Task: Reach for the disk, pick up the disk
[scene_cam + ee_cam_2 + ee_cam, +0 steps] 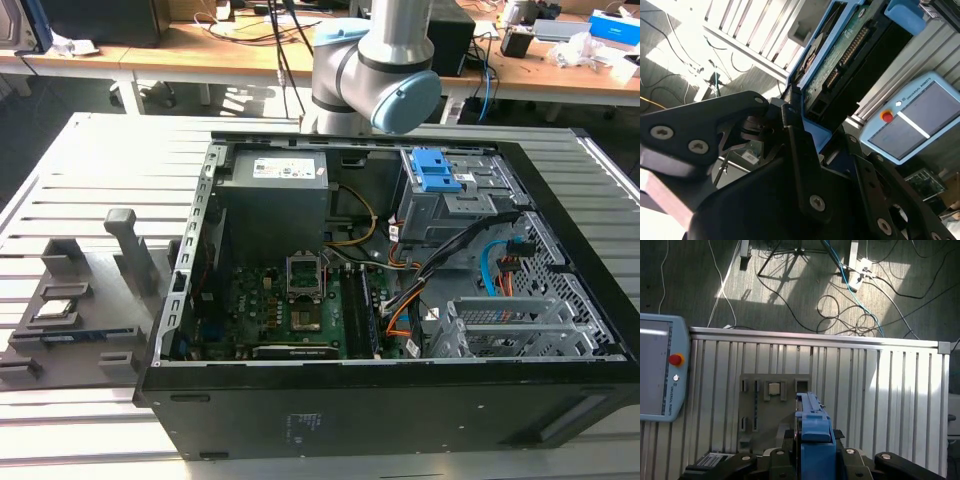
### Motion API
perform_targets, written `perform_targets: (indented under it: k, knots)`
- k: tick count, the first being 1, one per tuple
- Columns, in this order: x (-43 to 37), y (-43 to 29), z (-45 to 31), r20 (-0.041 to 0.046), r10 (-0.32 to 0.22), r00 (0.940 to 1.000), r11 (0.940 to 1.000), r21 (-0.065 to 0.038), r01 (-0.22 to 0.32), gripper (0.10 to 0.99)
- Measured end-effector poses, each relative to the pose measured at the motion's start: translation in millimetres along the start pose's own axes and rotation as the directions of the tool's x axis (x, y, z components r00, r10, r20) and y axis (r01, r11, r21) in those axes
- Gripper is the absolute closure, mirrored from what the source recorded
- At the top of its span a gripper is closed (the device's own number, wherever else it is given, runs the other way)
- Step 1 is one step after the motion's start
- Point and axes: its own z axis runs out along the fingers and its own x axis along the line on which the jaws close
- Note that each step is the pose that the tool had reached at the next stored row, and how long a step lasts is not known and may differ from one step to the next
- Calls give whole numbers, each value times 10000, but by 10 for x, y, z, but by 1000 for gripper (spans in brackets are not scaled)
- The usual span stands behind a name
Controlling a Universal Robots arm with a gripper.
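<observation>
Clamped edge-up in the closed gripper [815, 462], aloft over the grey fixture [760, 410] — the disk [815, 432]. Probably stiff, fairly heavy, shock-sensitive — best held by the blue rails [814, 132], off the circuit board [840, 52].

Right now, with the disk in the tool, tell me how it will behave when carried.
The disk looks like a thick, solid block in blue plastic rails, so probably rigid and heavy for its size. Its bare circuit board is exposed, so likely fragile. The smooth rails could slip in the tool.
</observation>
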Motion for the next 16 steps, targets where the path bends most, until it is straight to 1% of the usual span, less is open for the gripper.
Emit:
perform_targets:
  k: [2, 6, 7, 11, 13, 16]
  knots:
    - [0, 3, -58, 0, 0, 10000, 10000, -10, 0, 718]
    - [0, 6, -114, 1, 1, 10000, 10000, -18, -1, 718]
    - [0, 7, -140, 1, 0, 10000, 10000, -22, 0, 718]
    - [0, 10, -201, 1, 0, 10000, 10000, -30, 0, 718]
    - [0, 13, -250, 2, 0, 10000, 10000, -36, 0, 718]
    - [1, 15, -292, 2, 0, 10000, 10000, -40, 0, 718]
